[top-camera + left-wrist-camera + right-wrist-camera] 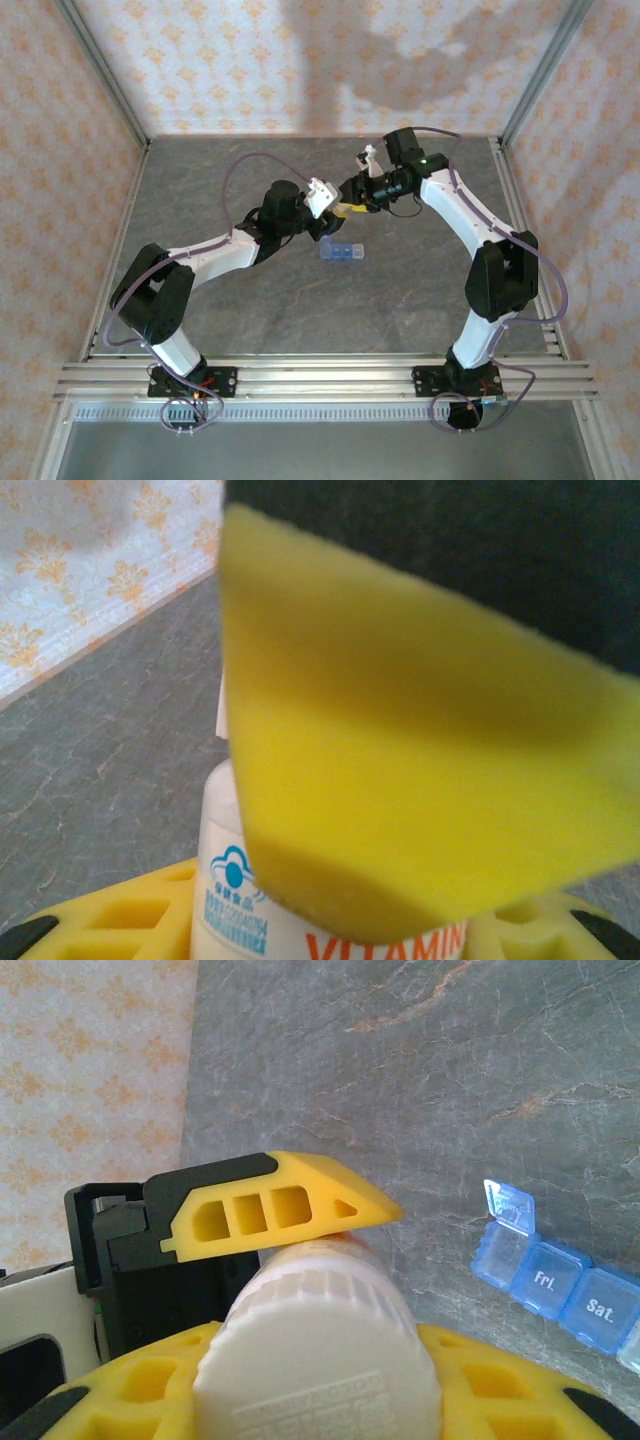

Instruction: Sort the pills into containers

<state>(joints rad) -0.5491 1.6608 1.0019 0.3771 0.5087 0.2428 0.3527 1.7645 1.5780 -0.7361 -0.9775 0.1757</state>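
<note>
Right wrist, organizer [558, 1285] lid raised, left wrist, bottle [228, 885] reading VITAMIN

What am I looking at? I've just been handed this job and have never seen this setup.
Two robot arms are bolted to a table. The wide picture looks down from above and behind them; the other two come from a camera on each wrist. The right arm is opening its jaws around a white vitamin bottle, at the cap end. The left arm has its jaws either side of the bottle's body; whether they grip it I cannot tell. On the table lies a blue pill box, one lid open.
</note>
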